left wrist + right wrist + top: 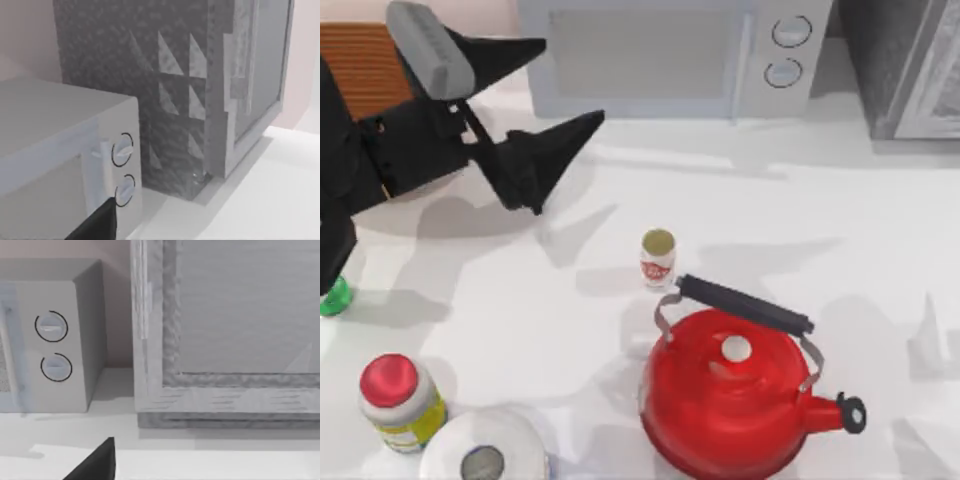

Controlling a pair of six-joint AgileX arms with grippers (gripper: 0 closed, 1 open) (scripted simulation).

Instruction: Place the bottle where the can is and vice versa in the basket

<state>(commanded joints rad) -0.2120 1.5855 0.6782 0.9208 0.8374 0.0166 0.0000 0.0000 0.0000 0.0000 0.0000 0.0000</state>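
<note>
- The left gripper is seen in the top view over the table's far-left part, its two black fingers spread wide with nothing held between them, one tip near the microwave's front and the other lower down, pointing right.
- In the left wrist view just a black fingertip is caught at the frame's edge, so the wide spread is only readable from above.
- The right gripper's own finger is glimpsed as a dark wedge in the right wrist view; whether that pincer is wide or narrow cannot be told.
- The can is found upright near the table's middle, just beside the red kettle and behind it, well apart from the left gripper.
- The bottle is only partly seen, a bit of green at the top view's left edge, half hidden under the left arm.
- The basket is spotted as a brown ribbed patch in the far-left corner, mostly covered by the arm.
- A white jar with a red cap and a paper roll are parked at the near-left.
- The microwave is shown from overhead in the top view, while its two dials face the camera in the right wrist view, next to a grey cabinet whose speckled side is picked up by the left wrist view.
</note>
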